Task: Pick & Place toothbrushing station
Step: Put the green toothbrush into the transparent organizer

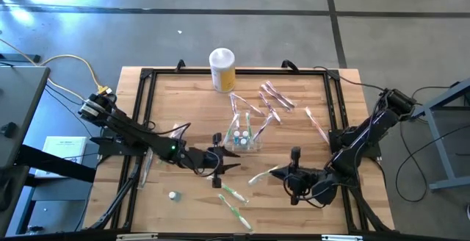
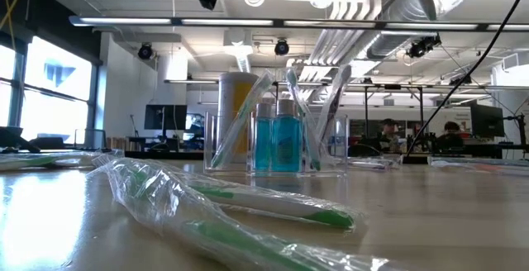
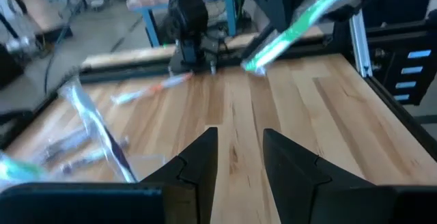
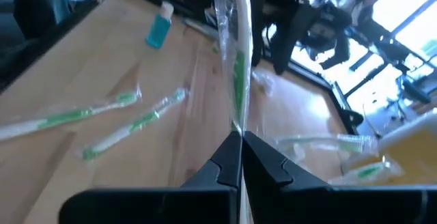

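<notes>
Right gripper (image 4: 241, 136): clenched on one end of a green-and-white toothbrush in clear wrap (image 4: 237, 67), brush raised clear, presumably for dropping in. Left gripper (image 3: 240, 138): parted, empty, hovered just beside the see-through plastic toothbrushing station (image 1: 246, 142). Stood upright near the wooden table (image 1: 183, 109) centre, mouth up, long axis seemingly left-to-right

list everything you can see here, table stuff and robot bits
table: one, light wood with black frame, under everything
toothbrushing station: one, clear, mid table
blue bottles: three, upright in the station
yellow canister: one, white lid, far edge
pink wrapped toothbrushes: several, right of the canister
green wrapped toothbrushes: several, loose near the front
small bottle: one, blue, standing front left
held toothbrush: one, green, wrapped
left end effector: open, empty, beside the station
right end effector: shut on the held toothbrush
</notes>
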### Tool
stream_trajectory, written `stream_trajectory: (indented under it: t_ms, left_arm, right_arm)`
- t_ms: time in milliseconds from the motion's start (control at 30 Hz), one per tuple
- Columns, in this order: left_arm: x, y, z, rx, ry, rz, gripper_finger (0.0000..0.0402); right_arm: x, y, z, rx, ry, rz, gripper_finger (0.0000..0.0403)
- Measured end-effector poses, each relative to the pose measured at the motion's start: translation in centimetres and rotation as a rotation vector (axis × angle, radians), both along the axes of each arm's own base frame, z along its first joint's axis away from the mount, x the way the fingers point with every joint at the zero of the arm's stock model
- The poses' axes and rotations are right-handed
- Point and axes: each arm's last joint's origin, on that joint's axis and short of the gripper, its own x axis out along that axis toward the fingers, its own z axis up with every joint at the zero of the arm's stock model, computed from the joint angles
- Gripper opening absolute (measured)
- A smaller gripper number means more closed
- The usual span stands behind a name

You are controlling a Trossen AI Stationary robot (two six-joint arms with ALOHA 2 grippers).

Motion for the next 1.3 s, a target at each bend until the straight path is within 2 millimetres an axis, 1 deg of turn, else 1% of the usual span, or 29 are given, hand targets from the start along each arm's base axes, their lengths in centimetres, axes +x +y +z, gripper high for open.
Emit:
stream_trajectory:
  t_ms: [233,433,700,1067,1167,1300]
  left_arm:
    - [0.2,-0.1,0.3,-0.001,-0.039,-0.003,0.0113]
    - [0.2,-0.2,0.4,-0.015,-0.046,-0.054,0.0113]
    - [0.2,-0.3,0.6,-0.007,-0.069,-0.058,0.0113]
    - [0.3,-0.6,1.6,-0.003,-0.164,-0.171,0.0113]
    - [0.5,-0.8,1.4,0.016,-0.176,-0.212,0.0113]
    - [0.8,-0.9,1.0,0.014,-0.192,-0.212,0.0113]
  right_arm:
    - [0.3,0.3,0.8,-0.037,-0.055,0.040,0.0003]
    - [0.4,0.6,1.1,-0.041,-0.070,0.094,0.0003]
    - [0.6,0.7,1.6,-0.059,-0.104,0.117,0.0002]
    - [0.9,0.7,2.1,-0.052,-0.138,0.171,0.0002]
    - [1.2,0.6,2.2,-0.050,-0.141,0.183,0.0002]
    - [1.5,0.2,2.2,-0.045,-0.137,0.186,0.0002]
